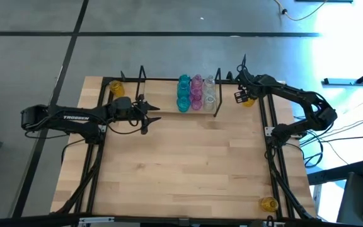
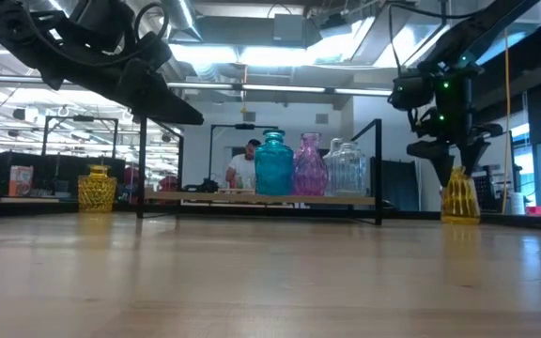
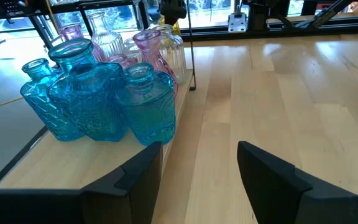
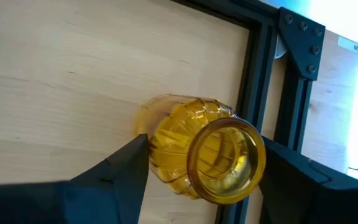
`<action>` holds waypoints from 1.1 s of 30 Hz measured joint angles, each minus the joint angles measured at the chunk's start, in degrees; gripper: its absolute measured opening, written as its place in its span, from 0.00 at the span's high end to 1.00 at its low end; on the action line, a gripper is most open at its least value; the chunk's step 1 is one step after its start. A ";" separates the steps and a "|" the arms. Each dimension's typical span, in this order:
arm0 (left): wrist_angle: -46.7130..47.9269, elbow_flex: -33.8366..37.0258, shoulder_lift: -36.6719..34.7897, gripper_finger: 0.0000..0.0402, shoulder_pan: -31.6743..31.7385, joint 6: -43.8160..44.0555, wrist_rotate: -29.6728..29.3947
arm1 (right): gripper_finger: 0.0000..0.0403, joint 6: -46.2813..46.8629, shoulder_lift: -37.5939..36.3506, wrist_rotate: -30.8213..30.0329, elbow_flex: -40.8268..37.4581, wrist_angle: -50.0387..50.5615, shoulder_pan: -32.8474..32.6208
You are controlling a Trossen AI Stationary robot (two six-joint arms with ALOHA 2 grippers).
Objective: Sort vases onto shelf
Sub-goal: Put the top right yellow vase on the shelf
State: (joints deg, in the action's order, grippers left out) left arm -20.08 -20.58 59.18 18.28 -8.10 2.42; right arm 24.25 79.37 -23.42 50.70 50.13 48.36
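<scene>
Here, right gripper point(image 4: 201, 165) apart around yellow vase point(image 4: 204, 152), left gripper point(image 3: 197, 165) apart, empty.

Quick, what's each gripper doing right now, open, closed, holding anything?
Left gripper: open, empty, above the table beside the shelf.
Right gripper: open around the yellow vase, not yet gripping it.

Teal, pink, clear vases point(image 1: 196, 92) upright on shelf point(image 1: 169, 110)
</scene>
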 joint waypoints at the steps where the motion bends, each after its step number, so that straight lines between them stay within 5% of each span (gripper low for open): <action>1: 0.00 0.00 0.00 0.50 0.00 0.00 0.00 | 0.41 -0.25 -0.02 -0.08 0.02 -0.04 -0.02; 8: 0.00 0.00 0.00 0.50 0.00 -0.02 -0.02 | 0.53 -0.55 -0.15 0.37 0.17 -0.25 -0.02; 19: 0.07 0.00 0.00 0.50 0.00 -0.07 -0.02 | 0.28 -0.72 0.07 1.73 -2.03 -2.99 0.04; 24: 0.07 0.00 0.00 0.50 0.00 -0.09 -0.02 | 0.24 -1.81 0.07 1.54 -5.54 -8.38 0.05; 33: 0.07 0.00 0.00 0.50 0.02 -0.09 -0.02 | 0.42 -3.12 -0.09 1.33 -5.60 -10.08 0.04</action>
State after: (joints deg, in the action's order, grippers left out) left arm -20.01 -20.58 59.18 18.30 -8.19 2.39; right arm 21.13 79.29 -22.09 45.10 40.05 48.40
